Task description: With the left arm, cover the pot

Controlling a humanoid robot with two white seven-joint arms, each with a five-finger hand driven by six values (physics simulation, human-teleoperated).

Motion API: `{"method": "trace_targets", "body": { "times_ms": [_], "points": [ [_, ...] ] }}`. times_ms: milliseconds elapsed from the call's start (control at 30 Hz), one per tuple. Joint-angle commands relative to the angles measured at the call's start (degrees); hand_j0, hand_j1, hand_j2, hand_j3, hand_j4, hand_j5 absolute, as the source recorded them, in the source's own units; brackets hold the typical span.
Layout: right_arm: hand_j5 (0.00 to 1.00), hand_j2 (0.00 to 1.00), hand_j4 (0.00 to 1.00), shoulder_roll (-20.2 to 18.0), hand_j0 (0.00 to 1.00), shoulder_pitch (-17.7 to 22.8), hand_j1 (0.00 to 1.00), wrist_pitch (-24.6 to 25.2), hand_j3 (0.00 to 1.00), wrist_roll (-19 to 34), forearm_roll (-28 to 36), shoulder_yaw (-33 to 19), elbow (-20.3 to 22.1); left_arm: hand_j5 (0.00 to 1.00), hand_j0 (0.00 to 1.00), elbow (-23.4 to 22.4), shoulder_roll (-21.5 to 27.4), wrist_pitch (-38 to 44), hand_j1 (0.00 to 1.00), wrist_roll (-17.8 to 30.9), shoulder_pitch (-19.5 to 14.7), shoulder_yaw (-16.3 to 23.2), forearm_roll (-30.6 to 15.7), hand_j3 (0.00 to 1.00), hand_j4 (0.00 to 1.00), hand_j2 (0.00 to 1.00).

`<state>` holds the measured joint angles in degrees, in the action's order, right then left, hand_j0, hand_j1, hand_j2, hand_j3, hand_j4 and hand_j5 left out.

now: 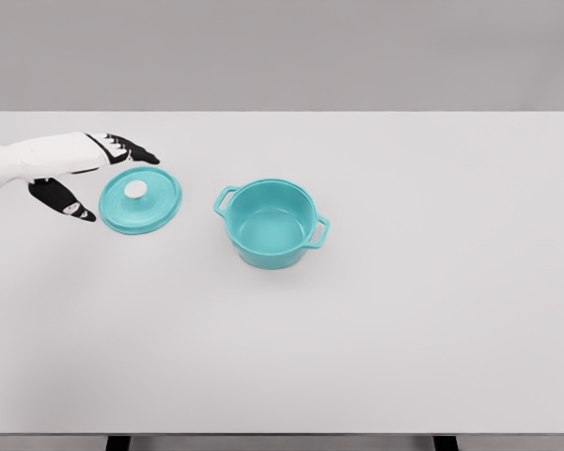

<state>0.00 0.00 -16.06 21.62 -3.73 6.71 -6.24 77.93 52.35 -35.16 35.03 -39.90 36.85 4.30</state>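
Note:
A teal pot (272,223) with two side handles stands open near the middle of the white table (404,310). Its teal lid (141,200), with a white knob (134,191) on top, lies flat on the table to the pot's left. My left hand (103,178) comes in from the left edge and hovers just left of the lid. Black fingers (132,149) spread above the lid's far rim and the thumb (64,201) reaches toward its near left side. The hand holds nothing.
The table's far edge (282,113) runs across the top, and its front edge (282,434) lies at the bottom.

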Motion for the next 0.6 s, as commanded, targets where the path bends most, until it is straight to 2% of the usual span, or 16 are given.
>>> {"method": "trace_targets", "body": {
  "times_ms": [0,67,100,133,167,367,433,500,567],
  "points": [
    [1.0,1.0,1.0,0.0,1.0,0.0,1.0,-0.03,1.0,0.09,-0.05,0.14,0.18,1.0,1.0,0.11,-0.14,0.16,1.0,-0.03,0.0,0.15,-0.08,1.0,1.0,1.0],
    [1.0,1.0,1.0,0.0,1.0,0.18,1.0,-0.03,1.0,0.0,-0.05,-0.03,-0.26,1.0,1.0,-1.46,-1.8,0.16,1.0,-0.03,-0.79,0.24,-0.17,1.0,1.0,1.0],
    [1.0,1.0,1.0,0.0,1.0,0.18,1.0,-0.03,1.0,0.0,-0.05,-0.03,-0.26,1.0,1.0,-4.62,-4.35,0.16,1.0,-0.03,-1.67,0.24,-0.08,1.0,1.0,1.0],
    [1.0,1.0,1.0,0.0,1.0,0.18,1.0,-0.03,1.0,0.0,-0.05,-0.03,-0.18,1.0,1.0,-7.44,-6.03,0.16,1.0,-0.03,-3.43,2.08,0.01,1.0,1.0,1.0],
    [1.0,1.0,1.0,0.0,1.0,0.18,1.0,-0.03,1.0,0.0,-0.05,-0.03,-0.26,1.0,1.0,-7.97,-6.11,0.16,1.0,-0.03,-4.57,4.72,0.01,1.0,1.0,1.0],
    [1.0,1.0,1.0,0.0,1.0,0.18,1.0,-0.03,1.0,-0.08,-0.05,-0.03,-0.18,1.0,1.0,-17.9,-7.87,0.16,1.0,-0.03,-9.31,6.83,1.41,1.0,1.0,1.0],
    [1.0,1.0,1.0,0.0,1.0,0.18,1.0,-0.03,1.0,0.0,-0.05,-0.03,-0.18,1.0,1.0,-19.04,-9.8,0.16,1.0,-0.03,-10.37,8.41,1.5,1.0,1.0,1.0],
    [1.0,1.0,1.0,0.0,1.0,0.18,1.0,-0.03,1.0,0.0,-0.05,-0.03,-0.18,1.0,1.0,-21.33,-11.56,0.16,1.0,-0.03,-11.25,9.73,3.52,1.0,1.0,1.0],
    [1.0,1.0,1.0,0.0,1.0,0.18,1.0,0.06,1.0,0.0,-0.05,-0.03,-0.18,1.0,1.0,-24.85,-13.41,0.16,1.0,-0.03,-11.51,9.64,8.62,1.0,1.0,1.0]
  ]
}}
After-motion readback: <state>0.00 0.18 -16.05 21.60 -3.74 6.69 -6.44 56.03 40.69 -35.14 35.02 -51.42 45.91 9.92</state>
